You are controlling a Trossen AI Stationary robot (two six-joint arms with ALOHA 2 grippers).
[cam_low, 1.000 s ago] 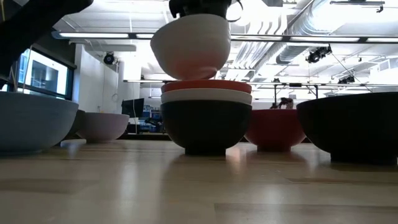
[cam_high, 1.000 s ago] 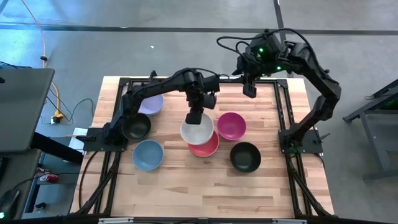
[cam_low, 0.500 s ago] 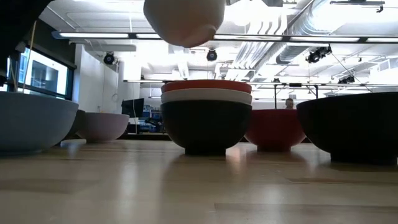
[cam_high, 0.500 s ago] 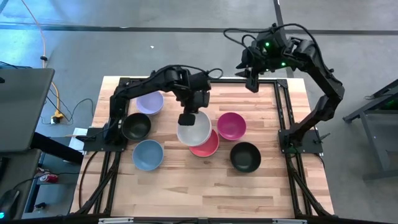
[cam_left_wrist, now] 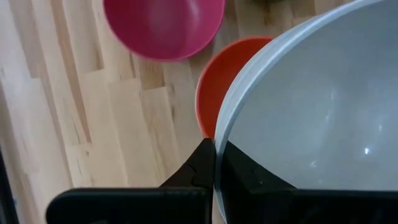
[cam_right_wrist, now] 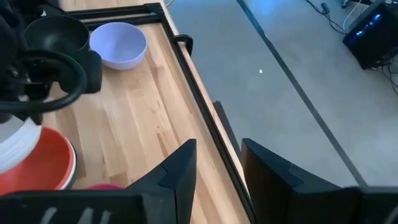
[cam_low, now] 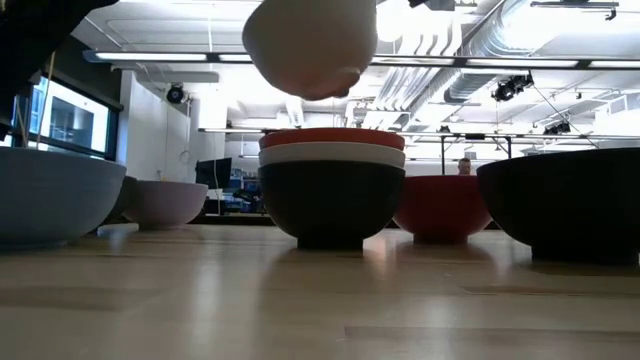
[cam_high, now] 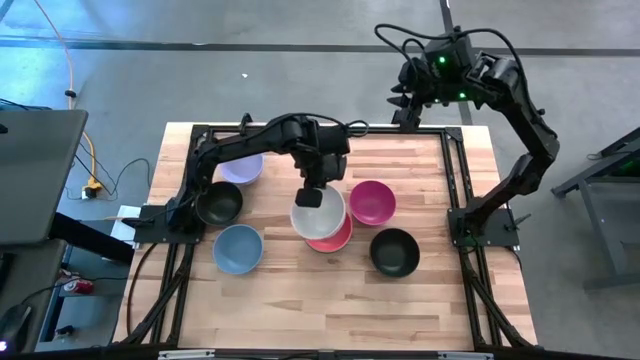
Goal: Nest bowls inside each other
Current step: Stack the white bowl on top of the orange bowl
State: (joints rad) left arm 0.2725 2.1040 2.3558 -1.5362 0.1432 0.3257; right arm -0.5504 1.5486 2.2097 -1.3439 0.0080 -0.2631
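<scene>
- The left hand is over the middle of the counter, fingers pressed together on the rim of a white bowl; in the left wrist view one finger is inside the rim, the other outside.
- This white bowl hangs in the air, tilted, above a stack & not touching it.
- The stack, seen in the low view: black bowl at bottom, a 2nd white bowl in it, the red bowl on top.
- From above only the red bowl shows, partly covered by the held bowl.
- The magenta bowl stands just beside the stack, on the right arm's side.
- A single black bowl is near the stack, toward the counter's front-right.
- On the left arm's side: lavender bowl, another black bowl, blue bowl, each alone & upright.
- The right hand waits above the far edge of the counter, fingers spread, holding nothing; its tips are small in the high view, so the point is approx.
</scene>
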